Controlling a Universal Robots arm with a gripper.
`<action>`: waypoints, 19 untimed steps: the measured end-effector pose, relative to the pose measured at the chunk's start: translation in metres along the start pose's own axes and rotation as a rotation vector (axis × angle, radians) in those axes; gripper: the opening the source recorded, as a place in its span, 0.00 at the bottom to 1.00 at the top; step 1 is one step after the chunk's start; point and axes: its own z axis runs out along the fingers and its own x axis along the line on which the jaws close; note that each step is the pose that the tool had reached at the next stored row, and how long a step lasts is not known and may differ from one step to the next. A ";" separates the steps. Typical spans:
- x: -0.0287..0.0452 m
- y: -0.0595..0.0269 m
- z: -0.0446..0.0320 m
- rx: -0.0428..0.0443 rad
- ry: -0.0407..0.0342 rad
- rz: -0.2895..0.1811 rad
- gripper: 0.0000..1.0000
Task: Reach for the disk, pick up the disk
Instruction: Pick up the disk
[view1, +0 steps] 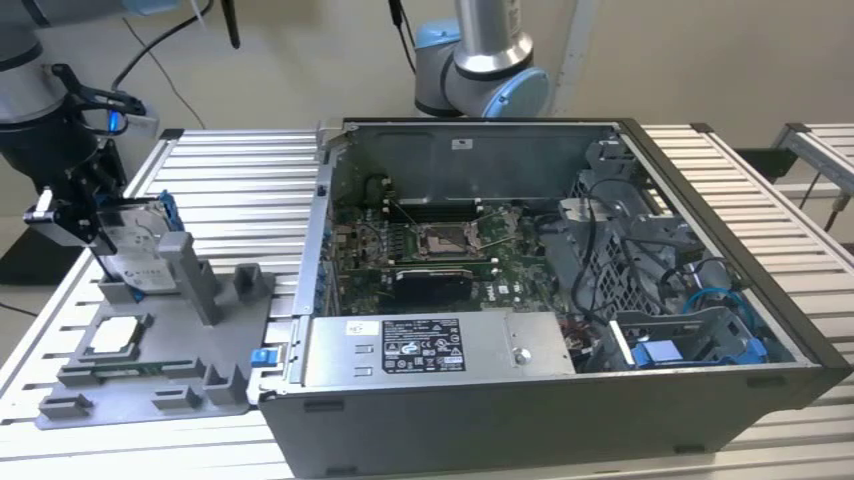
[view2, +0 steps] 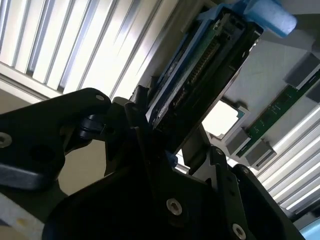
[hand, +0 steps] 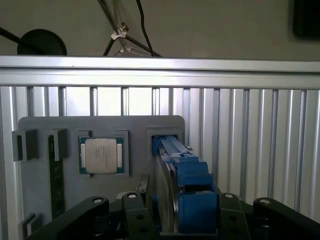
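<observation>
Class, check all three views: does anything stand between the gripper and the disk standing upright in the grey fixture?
Nothing visible does. In the first wrist view the gripper straddles the disk, and the square chip lies apart beside it.

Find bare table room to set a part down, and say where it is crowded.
Bare slats lie beyond the grey fixture, beside the computer case, and on the exterior view's right of the case. Crowded: the fixture, holding chip and disk, with the gripper there.
</observation>
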 end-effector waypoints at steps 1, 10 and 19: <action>0.0000 0.0000 0.0000 0.0000 0.0000 0.000 0.00; 0.0000 0.0000 0.0005 0.0000 0.0000 0.000 0.00; -0.0001 0.0000 -0.0023 0.0001 0.0000 0.000 0.00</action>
